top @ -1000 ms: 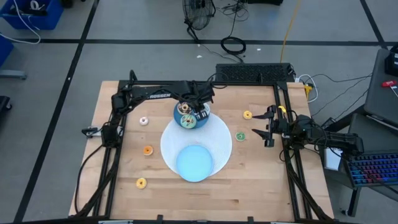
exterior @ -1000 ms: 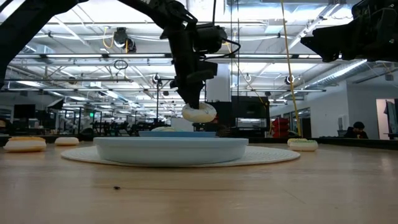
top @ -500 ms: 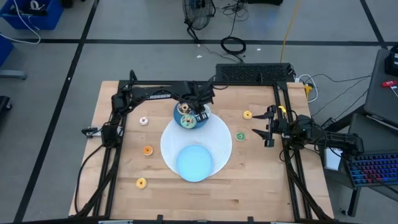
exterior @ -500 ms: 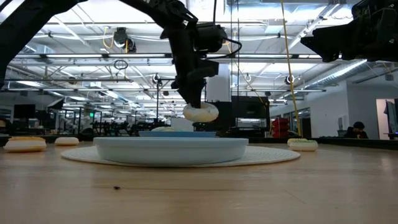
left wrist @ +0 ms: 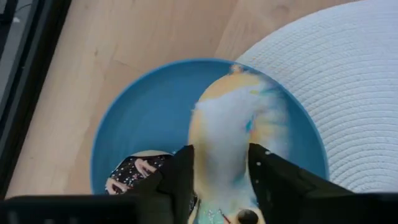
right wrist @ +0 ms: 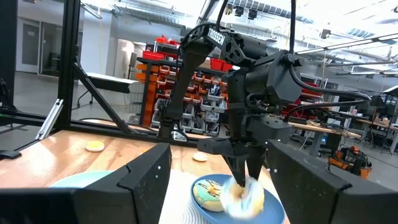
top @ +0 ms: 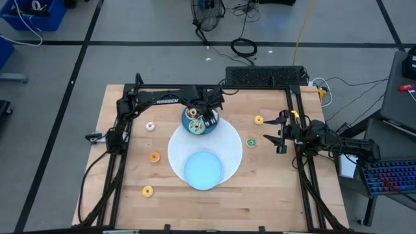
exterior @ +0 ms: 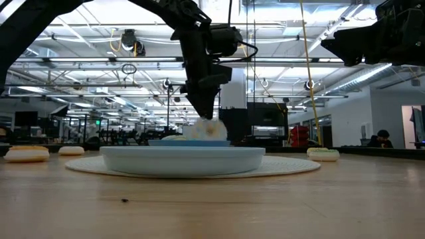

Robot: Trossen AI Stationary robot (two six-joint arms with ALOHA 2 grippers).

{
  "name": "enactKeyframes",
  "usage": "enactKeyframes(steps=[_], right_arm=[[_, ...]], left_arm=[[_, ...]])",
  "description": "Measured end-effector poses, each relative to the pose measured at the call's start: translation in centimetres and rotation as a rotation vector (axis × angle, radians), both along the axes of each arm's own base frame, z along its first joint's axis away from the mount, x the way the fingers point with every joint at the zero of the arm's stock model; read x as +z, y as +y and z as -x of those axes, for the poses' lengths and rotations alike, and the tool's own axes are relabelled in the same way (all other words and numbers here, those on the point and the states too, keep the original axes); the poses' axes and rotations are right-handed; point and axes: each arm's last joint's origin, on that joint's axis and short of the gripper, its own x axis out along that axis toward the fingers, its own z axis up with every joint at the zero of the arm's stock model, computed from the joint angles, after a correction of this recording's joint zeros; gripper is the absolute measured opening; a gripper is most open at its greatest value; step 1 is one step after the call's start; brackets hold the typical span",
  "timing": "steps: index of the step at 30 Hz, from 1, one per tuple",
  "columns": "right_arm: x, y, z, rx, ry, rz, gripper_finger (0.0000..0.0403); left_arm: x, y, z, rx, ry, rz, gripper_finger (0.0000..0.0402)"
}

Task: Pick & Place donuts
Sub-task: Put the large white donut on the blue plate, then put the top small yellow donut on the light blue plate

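Tabletop: white-frosted donut (blurred) below left fingers, over small blue plate.

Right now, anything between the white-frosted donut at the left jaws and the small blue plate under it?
Nothing visible blocks it. The white-frosted donut sits blurred just below the left gripper, directly over the small blue plate. A chocolate-sprinkled donut already lies on that plate, off to one side. The right gripper waits at the table's right edge.

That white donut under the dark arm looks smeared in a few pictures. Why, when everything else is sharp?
It looks like motion blur: the white-frosted donut is streaked in the left wrist view, smudged in the right wrist view and hazy in the low view, probably dropping from the left tool toward the small blue plate, which shows sharp.
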Motion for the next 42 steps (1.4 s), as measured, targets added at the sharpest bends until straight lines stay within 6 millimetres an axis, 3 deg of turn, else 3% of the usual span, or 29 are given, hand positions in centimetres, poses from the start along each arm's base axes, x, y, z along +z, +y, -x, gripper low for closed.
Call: enactKeyframes(steps=[7, 14, 20, 26, 29, 33, 42], right_arm=[[0.0, 0.0, 0.0, 0.000, 0.000, 0.000, 0.0249], [0.0, 0.0, 0.0, 0.000, 0.000, 0.000, 0.0249], [0.0, 0.0, 0.0, 0.000, 0.001, 0.000, 0.0249], [0.0, 0.0, 0.0, 0.000, 0.003, 0.000, 0.0249], [0.0, 0.0, 0.0, 0.000, 0.003, 0.000, 0.0249], [0.0, 0.0, 0.0, 0.000, 0.004, -0.001, 0.0249], [-0.1, 0.0, 0.0, 0.000, 0.006, -0.001, 0.0249]], left_arm=[[0.0, 0.1, 0.0, -0.011, 0.010, -0.029, 0.0218], [1.7, 0.0, 0.6, 0.010, -0.017, -0.072, 0.0234], [5.9, -0.9, 1.9, -0.004, -0.130, -0.119, 0.0233], [10.6, -3.9, 3.5, -0.114, -0.250, -0.183, 0.0234], [11.5, -5.6, 4.6, -0.179, -0.305, -0.212, 0.0234], [10.5, -7.4, 7.0, -0.220, -0.407, -0.240, 0.0234], [4.5, -9.1, 14.6, -0.128, -0.712, -0.202, 0.0235]])
